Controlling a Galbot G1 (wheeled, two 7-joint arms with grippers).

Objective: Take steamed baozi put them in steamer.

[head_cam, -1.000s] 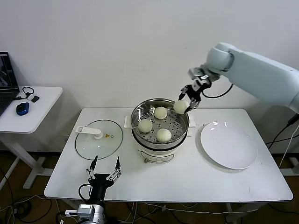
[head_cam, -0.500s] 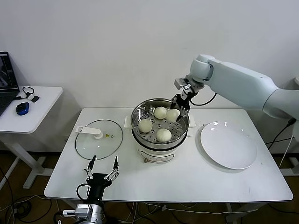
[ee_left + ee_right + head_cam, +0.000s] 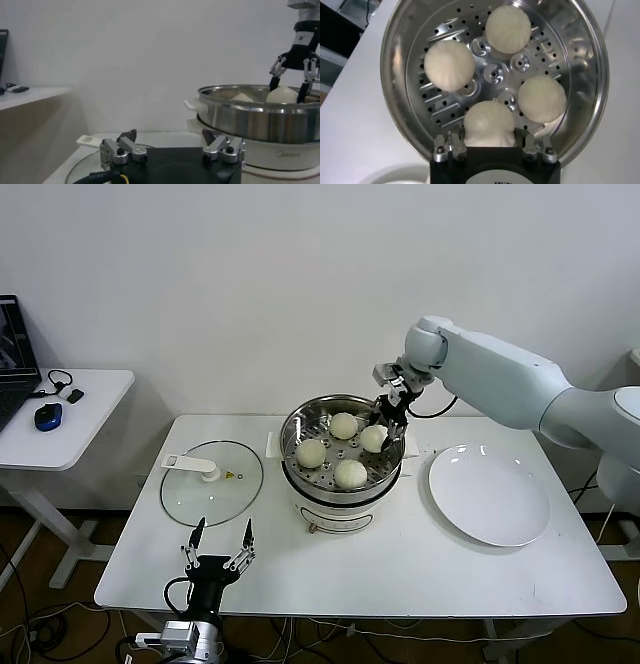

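Note:
The steamer [image 3: 293,427] is a shiny steel basket on a white cooker base at the table's middle. Three steamed baozi lie on its perforated floor [image 3: 344,425] [image 3: 311,452] [image 3: 350,474]. My right gripper [image 3: 388,422] reaches down inside the basket's back right part, shut on the fourth baozi [image 3: 373,438], which is down at floor level. In the right wrist view the fingers [image 3: 452,144] press both sides of that bun [image 3: 489,122]. My left gripper [image 3: 222,546] is open and empty, parked at the table's front edge, left of the steamer [image 3: 250,117].
A flat glass lid [image 3: 212,481] with a white handle lies left of the steamer. A round white plate [image 3: 489,494] lies to its right. A side table [image 3: 70,429] at far left holds a blue mouse [image 3: 48,416].
My right gripper has moved left and down with the baozi, from above the steamer's back right rim into the basket. The left arm has barely moved.

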